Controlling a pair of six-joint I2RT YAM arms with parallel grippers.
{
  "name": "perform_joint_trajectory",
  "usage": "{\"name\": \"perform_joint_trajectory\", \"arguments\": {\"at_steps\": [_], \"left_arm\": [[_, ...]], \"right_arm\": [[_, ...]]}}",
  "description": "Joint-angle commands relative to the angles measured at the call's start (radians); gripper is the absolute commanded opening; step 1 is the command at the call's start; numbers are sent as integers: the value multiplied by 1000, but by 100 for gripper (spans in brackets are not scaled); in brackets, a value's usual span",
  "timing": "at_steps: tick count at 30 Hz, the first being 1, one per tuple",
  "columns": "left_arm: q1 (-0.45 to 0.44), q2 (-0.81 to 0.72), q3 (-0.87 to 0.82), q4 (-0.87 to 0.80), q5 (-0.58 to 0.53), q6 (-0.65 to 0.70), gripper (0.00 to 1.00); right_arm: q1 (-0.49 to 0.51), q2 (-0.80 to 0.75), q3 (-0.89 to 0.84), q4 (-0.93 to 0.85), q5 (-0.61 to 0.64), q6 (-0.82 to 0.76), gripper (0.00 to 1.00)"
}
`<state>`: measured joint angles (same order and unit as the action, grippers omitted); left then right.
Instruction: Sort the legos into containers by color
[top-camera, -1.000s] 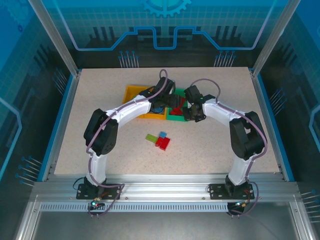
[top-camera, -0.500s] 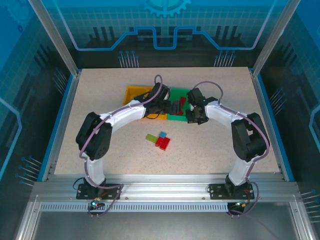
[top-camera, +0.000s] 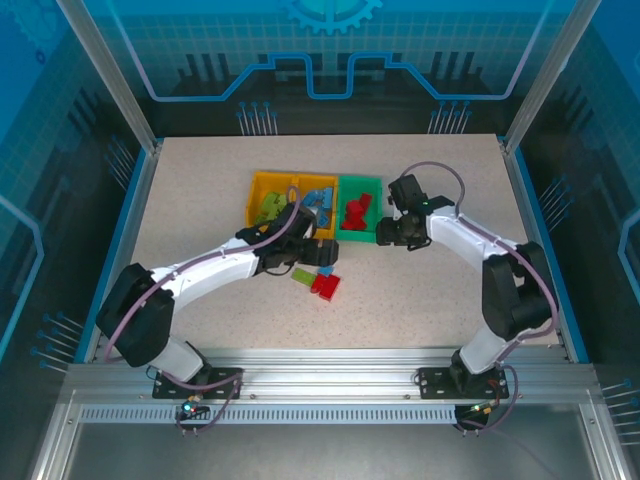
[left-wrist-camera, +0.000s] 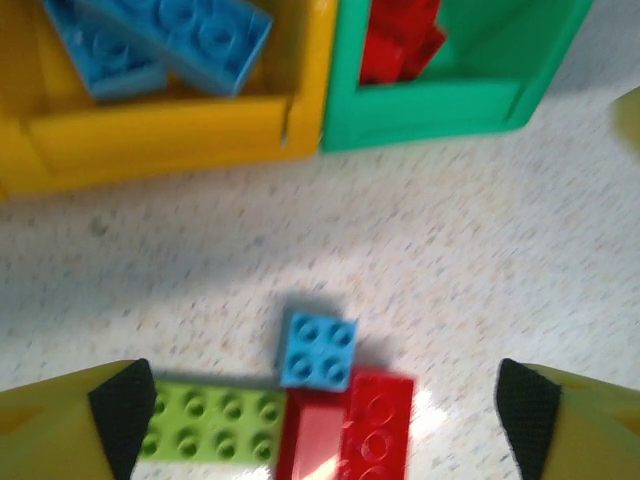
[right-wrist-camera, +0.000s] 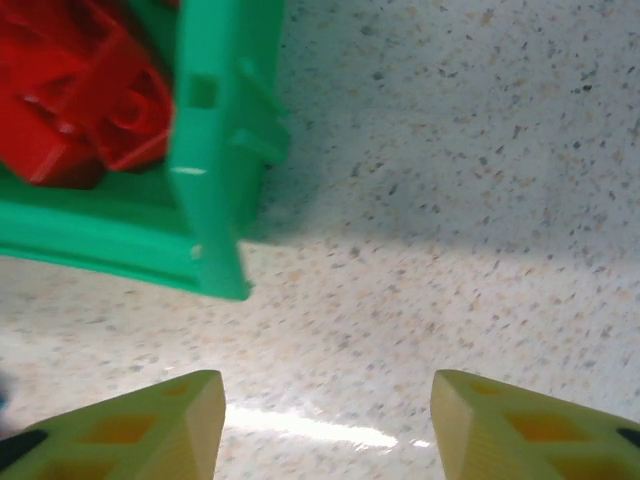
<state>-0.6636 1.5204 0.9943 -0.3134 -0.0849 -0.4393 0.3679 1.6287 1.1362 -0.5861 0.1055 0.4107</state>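
The left claw (left-wrist-camera: 325, 410) gaped wide and empty over the blue lego (left-wrist-camera: 318, 350), best straddled squarely, clear of the red lego (left-wrist-camera: 378, 425).

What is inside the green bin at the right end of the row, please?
The green bin holds a heap of red bricks. The floor under the heap is covered, so anything lying beneath cannot be seen.
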Motion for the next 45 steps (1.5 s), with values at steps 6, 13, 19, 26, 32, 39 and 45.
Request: {"name": "perform_joint_trajectory", "arguments": {"at_steps": [6,13,19,26,32,39,45], "left_arm": [[-47,-8,-68,-43,16,32,77],[-61,48,-66,-36,35,47,69],[-71,109,-48,-39,37,60,64],[-77,151,-31,-33,40,63,60],[-77,170,-23,-32,44,57,47],[-77,168,-23,-36,42,53,39],[-77,155,-29,-30,47,39,25]], "right_arm": [[68,-137,-111,-14,-42,141,63],[68,-145,-128,-29,-40,153,64],[66,-144,-127,-31,-36,160,63],[65,-142,-132,-35,-26,167,64],[61,-137,-137,-36,-28,171,64],[55,-142,-138,-40,-24,168,64],[52,-147,-144,-41,-23,170,64]]}}
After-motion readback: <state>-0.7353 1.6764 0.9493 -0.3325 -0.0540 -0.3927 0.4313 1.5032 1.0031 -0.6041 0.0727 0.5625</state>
